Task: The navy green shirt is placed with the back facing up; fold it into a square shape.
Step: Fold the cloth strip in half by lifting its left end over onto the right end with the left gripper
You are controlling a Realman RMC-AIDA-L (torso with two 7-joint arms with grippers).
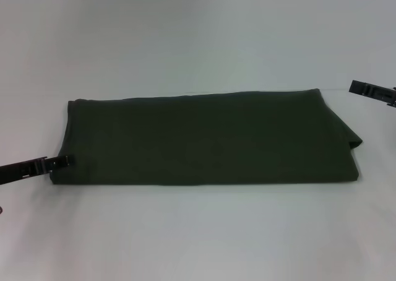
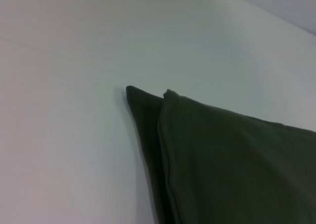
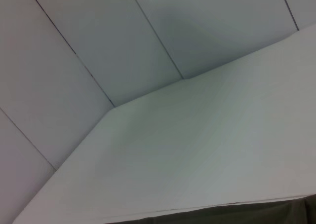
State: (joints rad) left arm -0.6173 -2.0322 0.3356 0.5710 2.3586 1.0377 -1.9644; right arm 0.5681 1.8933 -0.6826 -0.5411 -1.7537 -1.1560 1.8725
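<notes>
Two grippers are showing in the head view: the left gripper (image 1: 62, 161) is sitting at the near-left corner of the navy green shirt (image 1: 204, 138), the right gripper (image 1: 371, 91) is hanging beyond the far-right corner, apart from the cloth. The shirt is lying mid-bench (image 1: 198, 237) as a long flat band, already folded lengthwise, layered edges showing in the left wrist view (image 2: 222, 165). Likely next: bringing the left end over onto the right, so pinching all layers and keeping edges aligned is mattering. Jaws on both sides: cannot tell, grippers partly cut off; left contact with fabric is unclear.
</notes>
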